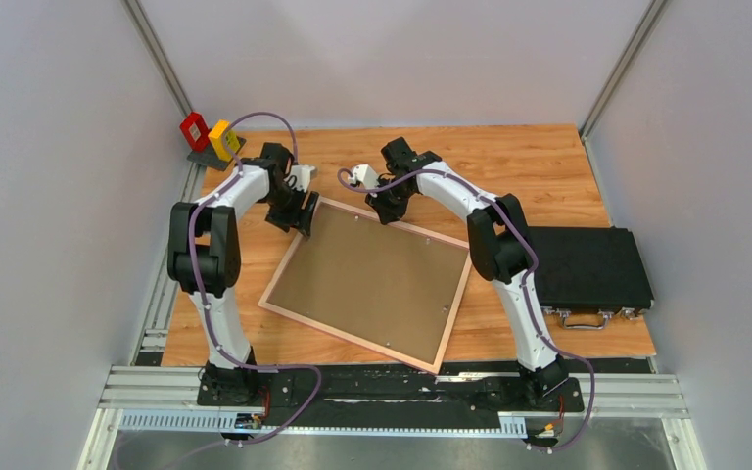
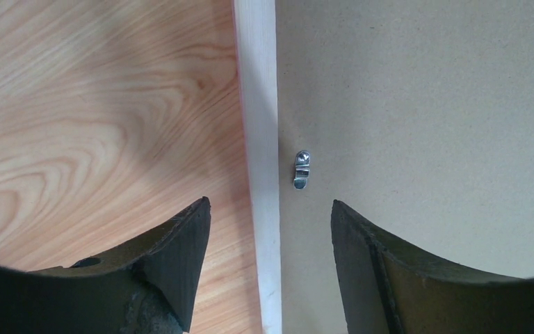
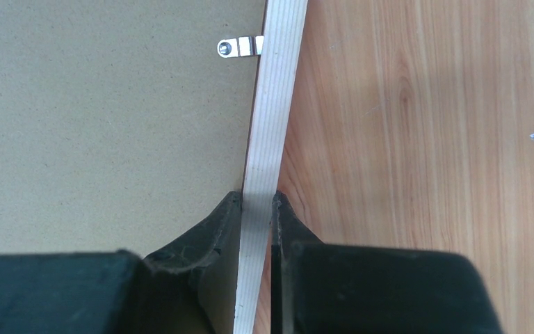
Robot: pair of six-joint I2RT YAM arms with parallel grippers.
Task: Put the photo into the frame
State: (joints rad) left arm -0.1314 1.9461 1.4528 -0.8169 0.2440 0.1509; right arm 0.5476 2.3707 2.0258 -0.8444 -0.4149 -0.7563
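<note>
The frame (image 1: 289,253) lies face down in the middle of the table, its light wood back up, with a brown backing board (image 1: 367,279) filling it. The photo is hidden. My left gripper (image 1: 304,213) is open at the frame's far left corner; in the left wrist view its jaws (image 2: 270,203) straddle the pale frame border (image 2: 261,104) without touching it, and a small metal clip (image 2: 301,170) sits just ahead on the board. My right gripper (image 1: 389,211) is shut on the frame's far edge; its fingers (image 3: 257,196) pinch the wooden border (image 3: 274,104). Another clip (image 3: 240,47) is turned toward that border.
A black case (image 1: 587,269) lies at the right edge of the table. A red block (image 1: 194,130) and a yellow block (image 1: 222,139) stand at the far left corner. Grey walls enclose the table on three sides.
</note>
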